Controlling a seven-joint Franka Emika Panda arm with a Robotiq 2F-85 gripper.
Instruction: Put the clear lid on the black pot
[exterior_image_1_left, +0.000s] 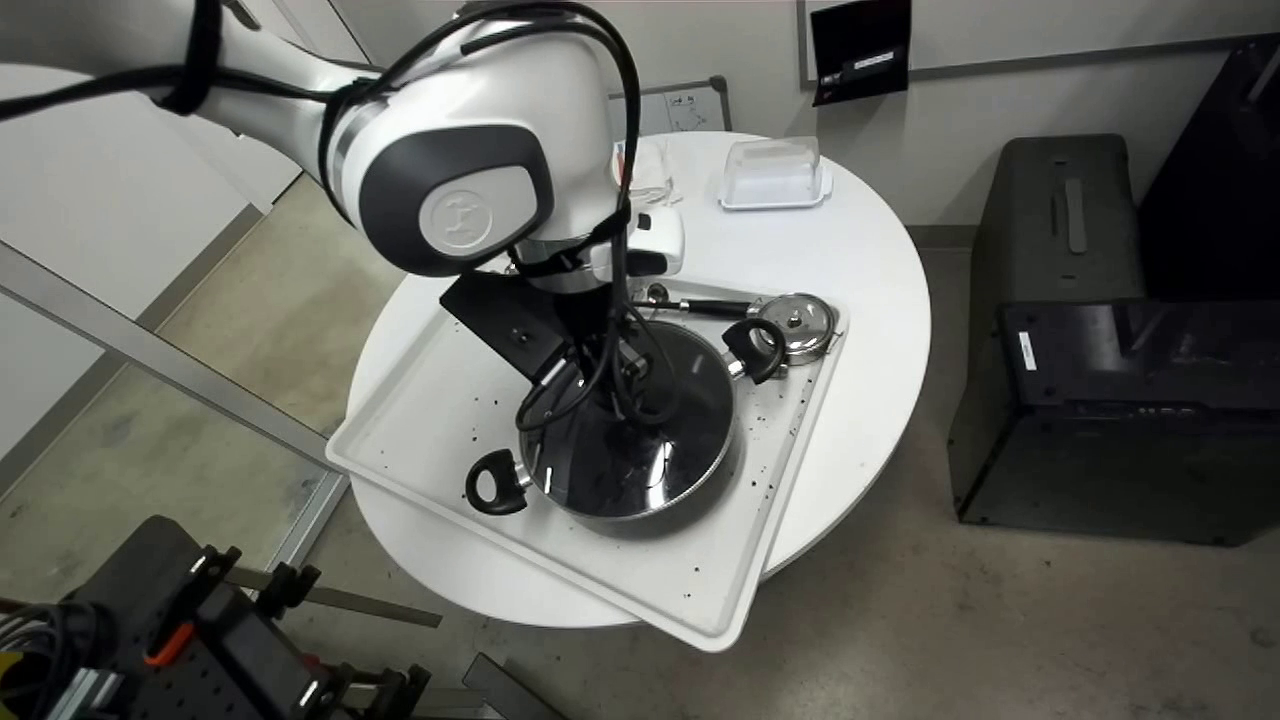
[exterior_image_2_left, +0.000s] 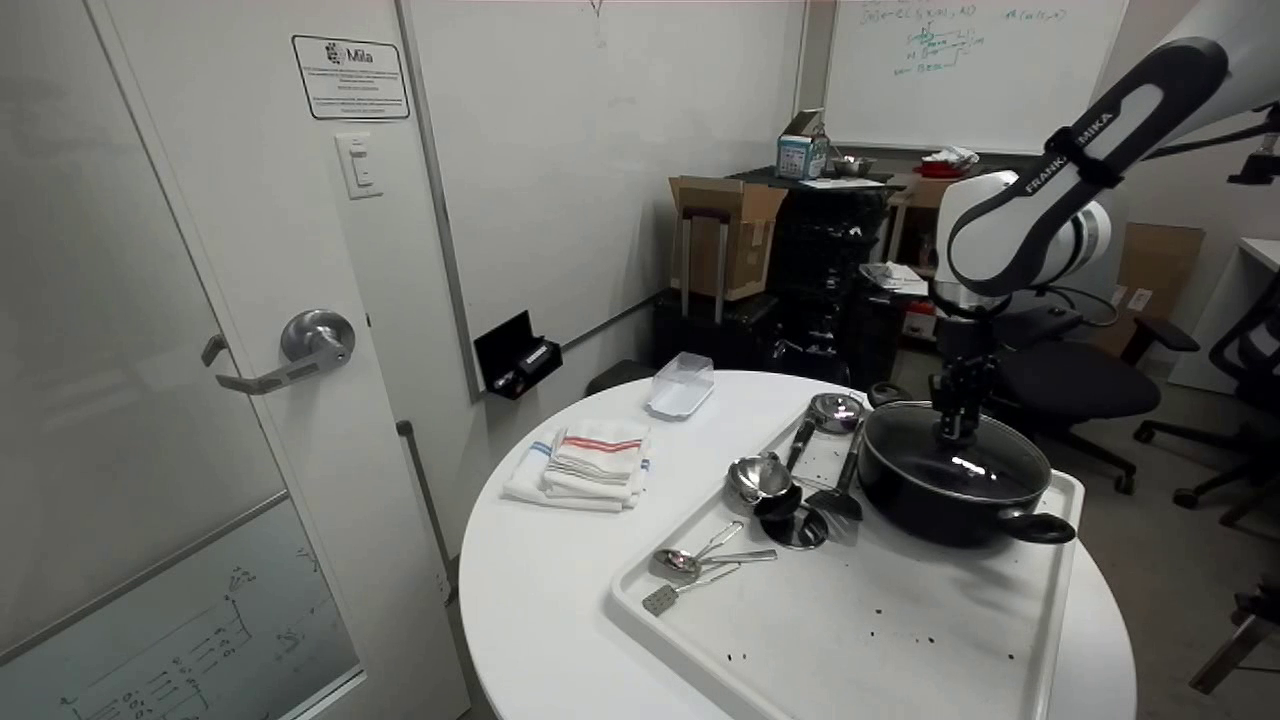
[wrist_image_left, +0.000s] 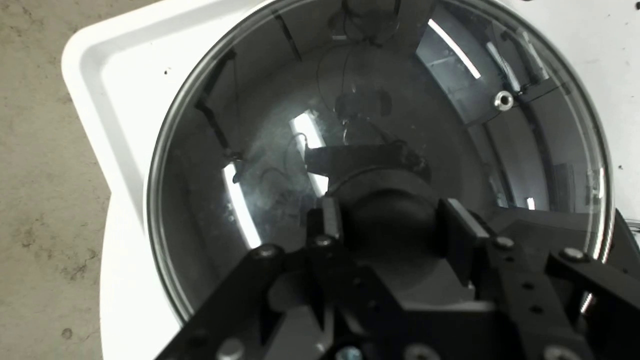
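The clear lid (exterior_image_1_left: 590, 465) lies over the opening of the black pot (exterior_image_2_left: 920, 515), its metal rim meeting the pot's rim all round as far as I can see. The lid also shows in an exterior view (exterior_image_2_left: 895, 450) and fills much of the wrist view (wrist_image_left: 260, 130). My gripper (exterior_image_2_left: 957, 432) points down at the lid's centre. In the wrist view its two fingers (wrist_image_left: 389, 220) stand on both sides of the dark round knob and appear to press on it. The pot's interior shows only darkly through the glass. In an exterior view (exterior_image_1_left: 497, 482) a black loop handle of the pot sticks out.
The pot stands on a white tray (exterior_image_2_left: 850, 630) on a round white table (exterior_image_2_left: 540, 600). Metal and black utensils (exterior_image_2_left: 760, 480) lie on the tray beside the pot. Folded towels (exterior_image_2_left: 590, 460) and a clear-covered dish (exterior_image_2_left: 682, 385) stand on the table outside the tray.
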